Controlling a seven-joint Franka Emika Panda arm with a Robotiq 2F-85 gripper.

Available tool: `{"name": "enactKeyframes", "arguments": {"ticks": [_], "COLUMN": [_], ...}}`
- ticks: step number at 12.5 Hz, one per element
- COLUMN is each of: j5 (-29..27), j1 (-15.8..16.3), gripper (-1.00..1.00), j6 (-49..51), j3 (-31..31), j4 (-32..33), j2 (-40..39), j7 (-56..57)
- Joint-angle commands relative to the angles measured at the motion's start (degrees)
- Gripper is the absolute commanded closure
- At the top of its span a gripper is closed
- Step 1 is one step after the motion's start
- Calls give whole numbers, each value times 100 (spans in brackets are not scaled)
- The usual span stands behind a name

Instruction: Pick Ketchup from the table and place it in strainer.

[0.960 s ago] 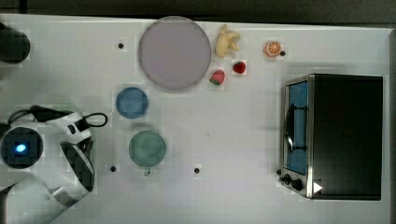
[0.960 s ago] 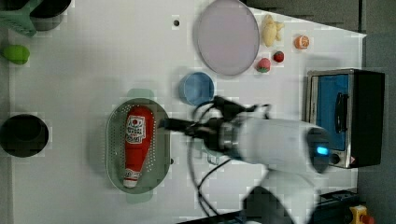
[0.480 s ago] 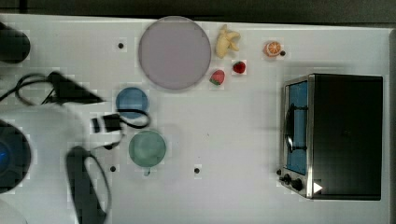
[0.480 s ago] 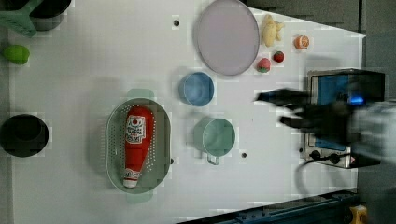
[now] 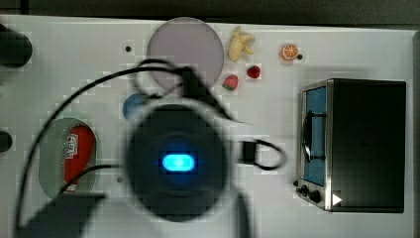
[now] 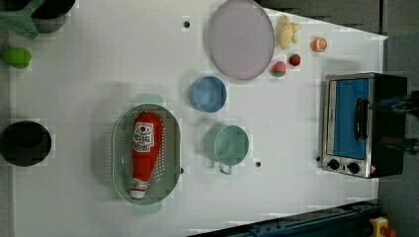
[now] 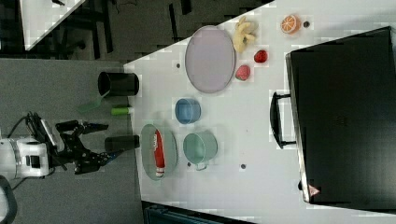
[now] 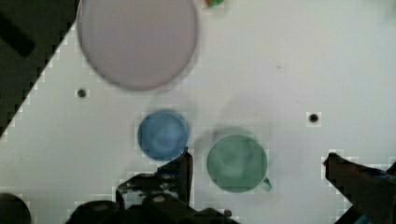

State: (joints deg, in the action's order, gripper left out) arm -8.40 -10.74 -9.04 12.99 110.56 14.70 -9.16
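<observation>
The Ketchup (image 6: 144, 153), a red bottle with a white label, lies lengthwise inside the pale green strainer (image 6: 118, 148), cap end toward the left view's bottom. The same bottle (image 7: 159, 151) and strainer (image 7: 147, 154) appear in the right view. My gripper (image 7: 108, 141) stands open there, off the table's edge at the right view's left of the strainer, holding nothing. In the wrist view my gripper (image 8: 261, 172) is wide open above the teal cup (image 8: 236, 162). The arm's blurred body (image 5: 176, 161) covers the table's middle in the top view, beside the strainer (image 5: 52, 158).
A blue bowl (image 6: 207, 94) and a teal cup (image 6: 227, 144) sit just beyond the strainer. A large greyish-pink plate (image 6: 240, 38), strawberries (image 6: 278, 68), a banana (image 6: 285, 32) and an orange half (image 6: 319, 44) lie at the far side. A toaster oven (image 6: 363, 123) and a black cup (image 6: 24, 143) flank the table.
The arm has swung fast away from the strainer, sweeping from the left view's middle to its right edge. The Ketchup has stayed lying in the strainer.
</observation>
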Motion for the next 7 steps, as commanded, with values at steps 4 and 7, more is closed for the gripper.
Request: {"name": "enactKeyframes", "arguments": {"ticks": [4, 7], "j5": [595, 596], "j1": [-27, -29], "gripper": [-100, -100], "j6": [86, 91], "j3": [-263, -289], "j4": [-79, -49], "j2": [-54, -75], "j7": [485, 485]}}
